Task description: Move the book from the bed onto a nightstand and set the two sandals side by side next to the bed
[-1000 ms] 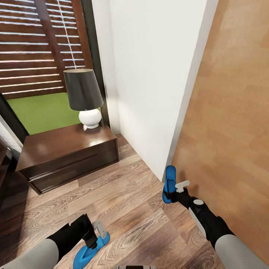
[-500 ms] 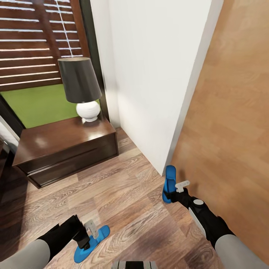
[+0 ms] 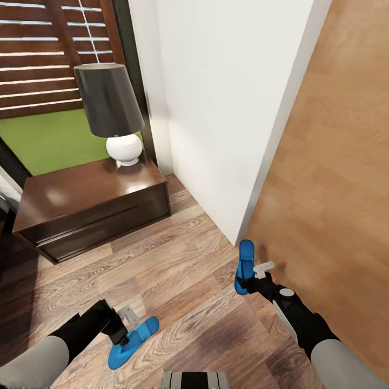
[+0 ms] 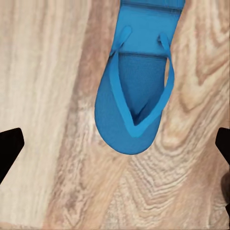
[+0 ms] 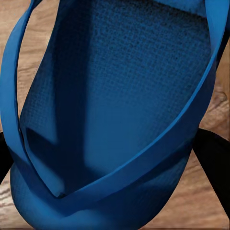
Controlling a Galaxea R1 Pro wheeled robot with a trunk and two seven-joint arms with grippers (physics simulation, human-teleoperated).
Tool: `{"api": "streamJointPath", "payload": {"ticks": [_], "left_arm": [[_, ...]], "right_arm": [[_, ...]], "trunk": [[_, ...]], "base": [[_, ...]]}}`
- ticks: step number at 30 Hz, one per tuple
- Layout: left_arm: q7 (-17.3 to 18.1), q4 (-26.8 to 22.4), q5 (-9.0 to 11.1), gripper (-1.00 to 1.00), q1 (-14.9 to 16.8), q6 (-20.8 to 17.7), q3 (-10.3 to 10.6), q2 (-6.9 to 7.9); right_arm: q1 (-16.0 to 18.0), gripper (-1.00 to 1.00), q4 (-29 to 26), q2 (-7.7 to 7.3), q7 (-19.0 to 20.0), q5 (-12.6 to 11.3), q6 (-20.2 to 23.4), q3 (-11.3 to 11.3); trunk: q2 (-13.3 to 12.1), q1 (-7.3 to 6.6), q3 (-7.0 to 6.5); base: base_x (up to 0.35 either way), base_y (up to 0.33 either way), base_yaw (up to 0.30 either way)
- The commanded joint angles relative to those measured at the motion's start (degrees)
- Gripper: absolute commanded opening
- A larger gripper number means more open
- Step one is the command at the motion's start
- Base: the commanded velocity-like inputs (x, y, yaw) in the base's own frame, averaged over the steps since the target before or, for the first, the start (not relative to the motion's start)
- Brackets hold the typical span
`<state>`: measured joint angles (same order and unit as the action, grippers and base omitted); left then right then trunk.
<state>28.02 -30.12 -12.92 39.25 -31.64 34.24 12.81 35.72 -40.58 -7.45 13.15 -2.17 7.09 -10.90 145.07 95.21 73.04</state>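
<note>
One bright blue sandal (image 3: pixel 133 335) lies flat on the wood-plank floor, strap side up. My left gripper (image 3: pixel 125 327) hovers just over its toe end, open. In the left wrist view this sandal (image 4: pixel 136 91) lies on the planks ahead of my widely parted black fingertips (image 4: pixel 8 148). My right gripper (image 3: pixel 253 275) is shut on the second sandal (image 3: pixel 245 265), held level above the floor beside a tall light-wood panel (image 3: pixel 335 178). In the right wrist view that sandal (image 5: pixel 115 110) sits close up between my fingers. The dark nightstand (image 3: pixel 89 202) carries a lamp (image 3: pixel 109 105). The book is out of view.
A white wall (image 3: pixel 227 97) juts out between the nightstand and the wood panel. A dark-framed window behind the lamp shows a slatted fence (image 3: pixel 38 59) and lawn. Open floor (image 3: pixel 178 270) lies between my two arms.
The whole view has shifted, carrying nightstand and lamp up and left. My left arm has drawn back slightly from the floor sandal. The right gripper keeps its sandal in the same pose.
</note>
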Motion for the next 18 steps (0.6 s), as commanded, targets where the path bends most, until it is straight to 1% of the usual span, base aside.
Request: {"api": "streamJointPath", "payload": {"ticks": [1, 3, 5, 6, 7, 12, 18], "left_arm": [[0.0, 0.0, 0.0, 1.0, 0.4, 0.0, 0.0, 0.43], [0.0, 0.0, 0.0, 1.0, 1.4, 0.0, 0.0, 1.51], [0.0, 0.0, 0.0, 1.0, 2.2, 0.1, 0.0, 1.83], [0.0, 0.3, 0.0, 1.0, 3.3, 1.6, 0.0, 2.32], [0.1, 0.4, 0.0, 1.0, 3.4, 1.9, 0.0, 2.59], [1.2, 0.1, -0.1, 1.0, 3.5, 2.1, 0.0, 2.75], [1.3, 0.0, -0.1, 1.0, 3.5, 2.1, 0.0, 2.71]], "right_arm": [[0.0, -1.0, 0.0, 0.03, 0.0, 0.0, 0.0, 0.0], [0.0, -1.0, 0.0, 0.06, 0.0, 0.0, 0.2, 0.0], [0.0, -1.0, 0.1, 0.07, -0.1, 0.0, 0.3, 0.0], [0.0, -1.0, 0.1, 0.07, 0.0, 0.0, 0.3, 0.0], [0.0, -1.0, 0.1, 0.07, 0.0, 0.0, 0.4, 0.0], [0.0, -1.0, 0.1, 0.07, 0.0, 0.0, 0.4, 0.0], [0.0, -1.0, 0.1, 0.19, 0.0, 0.0, 0.4, 0.0]], "trunk": [[0.0, 0.02, 0.23], [0.0, 0.07, 0.67], [0.1, 0.12, 1.12], [0.1, 0.15, 1.34], [0.1, 0.18, 1.56], [0.2, 0.31, 2.67], [0.2, 0.46, 4.0]], "base": [[0.0, 0.0, 0.0], [0.0, 0.0, 0.0], [0.0, 0.0, 0.0], [0.0, 0.0, 0.0], [0.0, 0.0, 0.0], [0.0, 0.0, 0.0], [0.0, 0.0, 0.0]]}}
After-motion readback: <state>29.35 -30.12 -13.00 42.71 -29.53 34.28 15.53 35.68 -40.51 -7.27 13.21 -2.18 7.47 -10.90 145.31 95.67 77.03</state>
